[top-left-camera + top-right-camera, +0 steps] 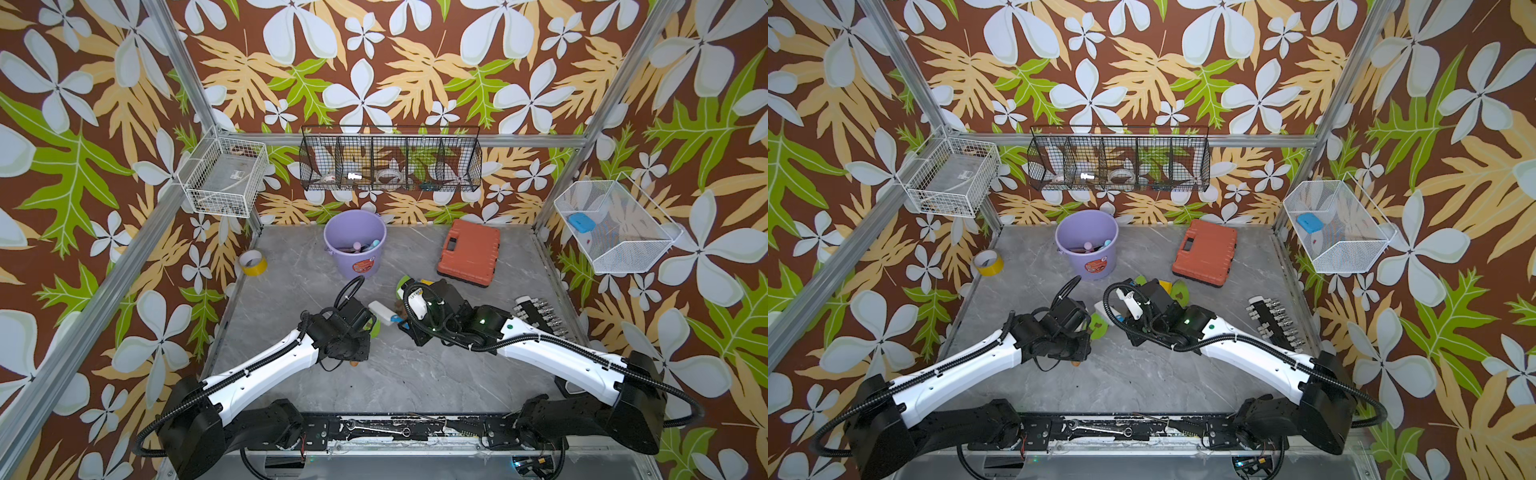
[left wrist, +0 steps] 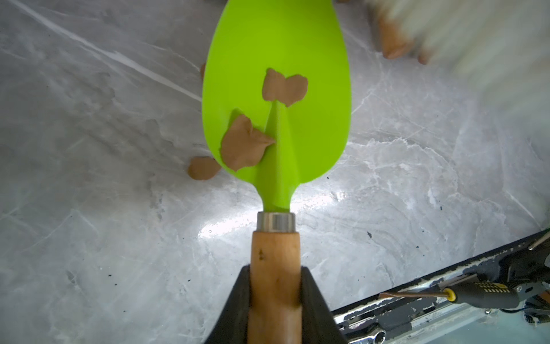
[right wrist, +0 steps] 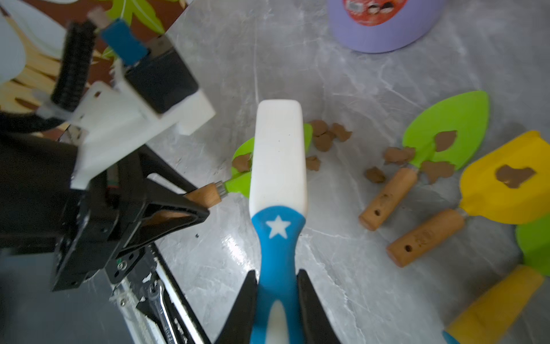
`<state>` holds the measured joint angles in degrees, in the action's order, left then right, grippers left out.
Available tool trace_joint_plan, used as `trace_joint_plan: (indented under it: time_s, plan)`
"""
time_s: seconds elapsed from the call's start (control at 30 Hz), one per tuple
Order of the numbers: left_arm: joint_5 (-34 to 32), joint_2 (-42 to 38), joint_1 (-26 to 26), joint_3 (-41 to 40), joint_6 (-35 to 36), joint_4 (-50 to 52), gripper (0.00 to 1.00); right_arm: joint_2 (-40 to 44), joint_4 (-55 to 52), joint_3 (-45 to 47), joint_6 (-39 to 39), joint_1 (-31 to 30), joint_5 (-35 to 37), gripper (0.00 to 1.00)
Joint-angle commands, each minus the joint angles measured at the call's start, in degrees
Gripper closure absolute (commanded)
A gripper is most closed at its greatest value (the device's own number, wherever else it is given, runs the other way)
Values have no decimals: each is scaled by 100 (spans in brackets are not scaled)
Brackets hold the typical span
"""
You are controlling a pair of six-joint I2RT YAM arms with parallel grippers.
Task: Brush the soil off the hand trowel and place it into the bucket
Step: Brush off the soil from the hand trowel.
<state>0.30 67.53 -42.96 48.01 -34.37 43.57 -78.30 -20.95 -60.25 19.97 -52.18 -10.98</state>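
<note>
My left gripper [image 2: 275, 286] is shut on the wooden handle of a hand trowel [image 2: 276, 59] with a lime-green blade. Two brown clumps of soil [image 2: 284, 88] stick to the blade near its neck. My right gripper [image 3: 278, 286] is shut on the blue handle of a brush [image 3: 279, 149]. Its white head hangs just over the trowel's blade [image 3: 241, 184], and its bristles show as a white blur in the left wrist view. The lilac bucket [image 1: 354, 241] stands behind both grippers, apart from them, with several tool handles inside.
Loose soil clumps [image 3: 324, 137] lie on the table beside the brush. A second green trowel [image 3: 449, 131] and a yellow one [image 3: 506, 178], both soiled, lie to the right. An orange tool case [image 1: 469, 253], a tape roll [image 1: 252, 262] and a socket rack [image 1: 540, 316] ring the work area.
</note>
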Motion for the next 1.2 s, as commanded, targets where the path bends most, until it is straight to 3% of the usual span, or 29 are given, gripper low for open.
trace_joint_plan:
  time_s: [0.0,0.13,0.3,0.4,0.57,0.8,0.93,1.03,1.17]
  plan:
    - [-108,-50,-8,15,132,44,100,-144,-136,-171,-359,-172,-454,100]
    - [-122,-100,-4,-2,168,32,100,-476,-199,-331,-483,-334,-653,100]
    - [-232,-170,-5,7,154,114,100,-1128,-751,-499,-207,-86,809,100]
    - [-266,-171,-2,-19,141,120,100,-989,-568,-406,-71,24,1585,100]
    - [-286,-139,-3,-37,134,130,100,-416,70,-316,-72,-102,1051,100]
    - [-328,-117,5,42,131,125,100,-906,-114,-421,-180,-396,21,100]
    - [-312,-151,-2,0,158,121,100,-1124,-197,-297,-25,-28,757,100]
    - [-312,-168,-2,-53,151,125,100,-736,297,-3,69,215,1163,100]
    - [-276,-230,3,-90,74,112,100,-499,655,-76,176,11,618,100]
